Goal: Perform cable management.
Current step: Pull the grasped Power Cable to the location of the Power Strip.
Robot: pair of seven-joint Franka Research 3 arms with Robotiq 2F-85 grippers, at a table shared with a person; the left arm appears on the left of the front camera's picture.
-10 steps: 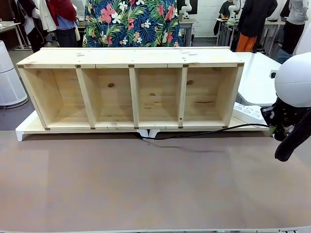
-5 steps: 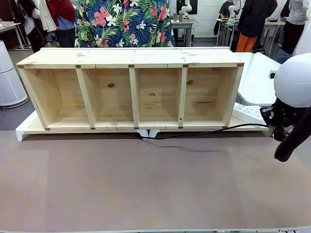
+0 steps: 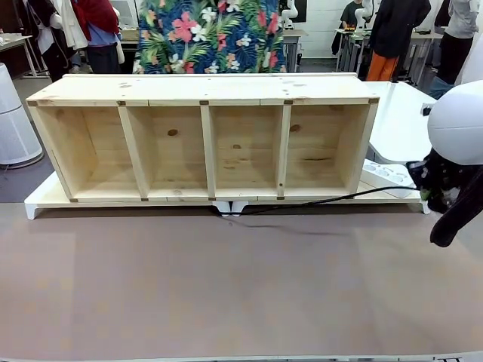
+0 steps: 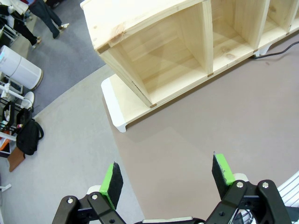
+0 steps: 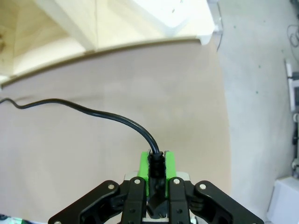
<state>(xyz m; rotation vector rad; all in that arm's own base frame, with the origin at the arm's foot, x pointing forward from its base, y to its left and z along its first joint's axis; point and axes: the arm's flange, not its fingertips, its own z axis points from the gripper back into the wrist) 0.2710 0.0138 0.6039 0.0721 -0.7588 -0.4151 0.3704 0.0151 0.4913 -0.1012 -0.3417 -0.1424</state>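
Your right gripper point(image 5: 157, 157) is shut tight on the thick end of the cable point(image 5: 107, 113), so the pickup is done. In the front view that gripper point(image 3: 432, 190) sits at the right edge of the frame. The cable point(image 3: 324, 202) slants from it down and left to the bottom centre of the wooden shelf point(image 3: 204, 90), lifted off the table point(image 3: 226, 294) with its shadow below. The white power strip point(image 3: 383, 176) lies just beside your grip, lower right of the shelf, and nothing looks plugged into it, though its sockets are too small to be sure. I'd say you're early: end in hand, routing and tidying left to do. Your left gripper point(image 4: 167, 177) hangs wide open and empty over the table, with the shelf's end at upper centre-left of its view.
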